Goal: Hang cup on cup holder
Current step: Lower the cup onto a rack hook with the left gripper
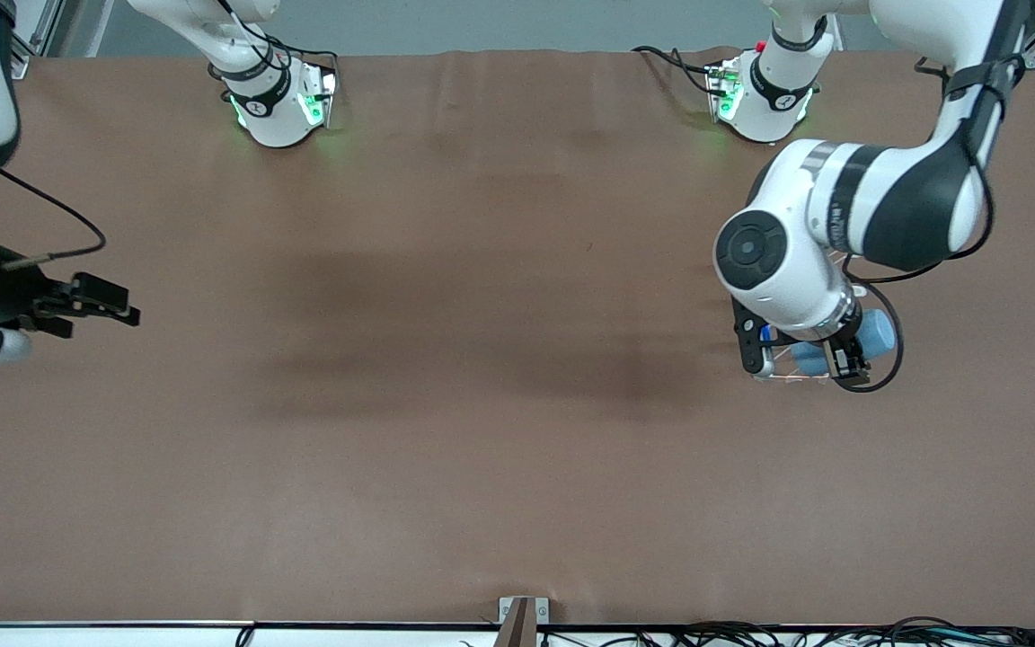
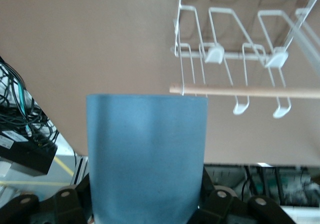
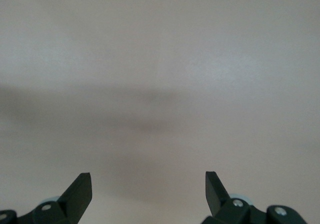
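front: high, looks down | wrists: close, both see table point(image 1: 482, 359)

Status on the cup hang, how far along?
Done: pickup. The left claw is shut on the cup, carried in the air. In hand: approach; the cup holder shows ahead in the left wrist view, every visible prong bare. Left: hanging and release. The right claw moves, open, over bare table.

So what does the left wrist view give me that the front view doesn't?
Only the left wrist view shows the cup holder clearly, its prongs and wooden rod beside the cup that the left gripper holds. Only the front view shows the right gripper, moving, open, over the right arm's end of the table. Both show the held cup and the table.
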Action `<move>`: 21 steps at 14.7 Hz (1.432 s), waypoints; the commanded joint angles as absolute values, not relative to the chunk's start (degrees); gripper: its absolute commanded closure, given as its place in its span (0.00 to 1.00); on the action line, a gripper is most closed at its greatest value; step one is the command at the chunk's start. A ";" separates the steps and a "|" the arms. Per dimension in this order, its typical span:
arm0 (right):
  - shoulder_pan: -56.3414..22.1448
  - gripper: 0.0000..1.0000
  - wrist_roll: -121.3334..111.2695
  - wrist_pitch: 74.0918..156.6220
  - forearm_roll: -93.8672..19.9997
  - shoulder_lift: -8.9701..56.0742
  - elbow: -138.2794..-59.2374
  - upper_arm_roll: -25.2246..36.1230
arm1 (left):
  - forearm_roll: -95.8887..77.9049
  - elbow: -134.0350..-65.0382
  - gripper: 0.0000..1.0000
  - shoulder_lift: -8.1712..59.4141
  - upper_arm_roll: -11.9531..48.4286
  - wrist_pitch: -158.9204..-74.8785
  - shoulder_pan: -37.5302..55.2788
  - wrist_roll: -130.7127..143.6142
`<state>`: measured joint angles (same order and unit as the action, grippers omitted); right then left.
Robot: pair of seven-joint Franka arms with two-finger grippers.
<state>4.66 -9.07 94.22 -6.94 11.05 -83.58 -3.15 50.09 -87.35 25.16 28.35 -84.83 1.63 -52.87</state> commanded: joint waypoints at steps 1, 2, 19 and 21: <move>4.66 0.00 -8.53 89.58 -5.27 11.16 -78.85 -3.60 | 54.74 -91.57 0.61 25.13 28.65 -83.76 1.93 -53.35; 4.66 0.00 -8.53 87.82 -5.19 11.08 -77.45 -3.60 | 56.58 -92.71 0.61 25.14 28.57 -83.41 1.93 -53.35; -0.08 0.00 -3.43 83.31 0.35 -1.93 -82.34 -0.81 | 69.08 -96.06 0.59 35.24 28.65 -72.07 7.12 -46.58; -1.05 0.00 -3.52 84.02 0.35 -1.85 -82.71 0.26 | 69.43 -96.06 0.58 36.21 28.65 -72.07 7.29 -45.27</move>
